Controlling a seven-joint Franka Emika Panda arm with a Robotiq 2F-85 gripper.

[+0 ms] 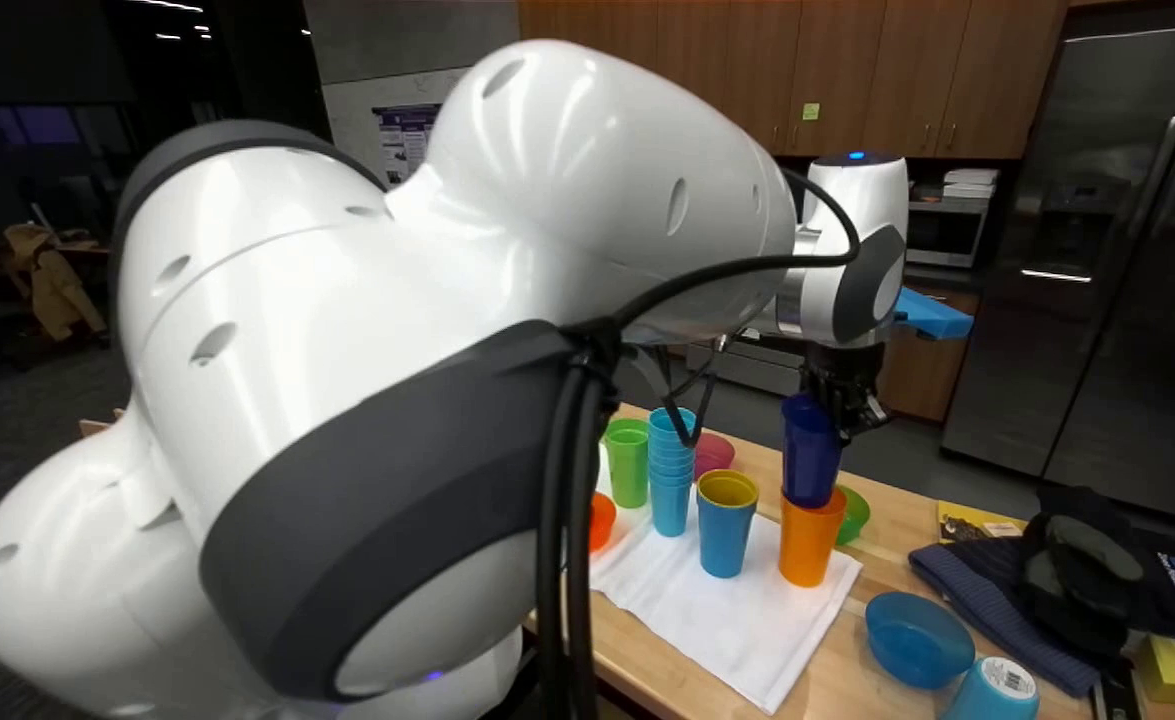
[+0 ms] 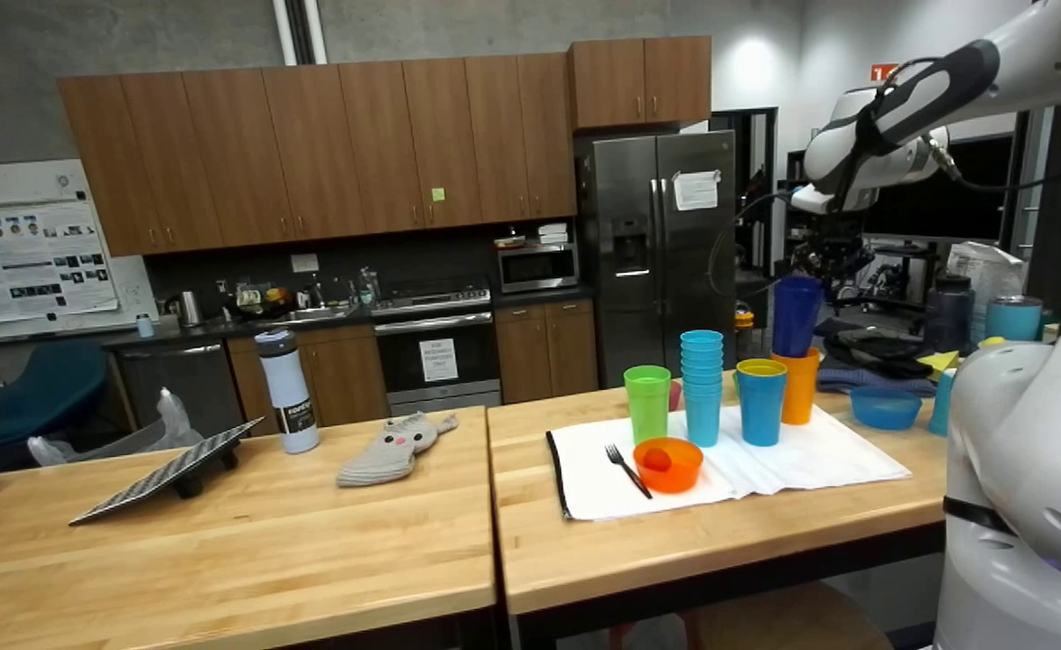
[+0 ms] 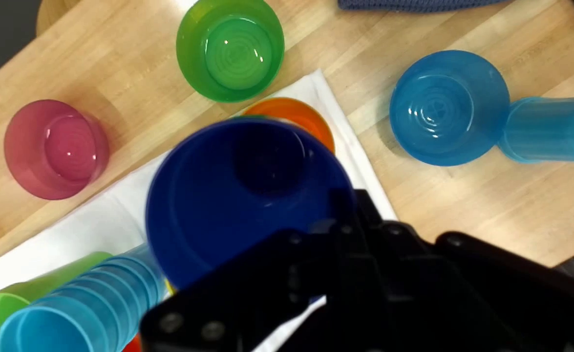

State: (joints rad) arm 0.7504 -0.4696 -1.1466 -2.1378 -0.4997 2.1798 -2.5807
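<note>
My gripper (image 3: 353,208) is shut on the rim of a dark blue cup (image 3: 203,195), one finger inside the wall and one outside. In both exterior views this cup (image 1: 811,450) hangs upright or nearly so from the gripper (image 2: 814,278). Its base overlaps the rim of an orange cup (image 1: 809,548); whether it is inside or just above I cannot tell. From the wrist, the orange cup (image 3: 296,115) is partly hidden behind the blue one. Beside it stand a blue cup with a yellow inside (image 2: 760,406), a light blue cup stack (image 2: 702,393) and a green cup (image 2: 646,406).
A white cloth (image 1: 737,645) lies beneath the cups. Around it are a green bowl (image 3: 230,49), a pink bowl (image 3: 54,149) and a blue bowl (image 3: 448,107) touching an upside-down blue cup (image 3: 543,128). An orange bowl (image 2: 668,477) and black fork (image 2: 628,469) lie at the cloth's near side.
</note>
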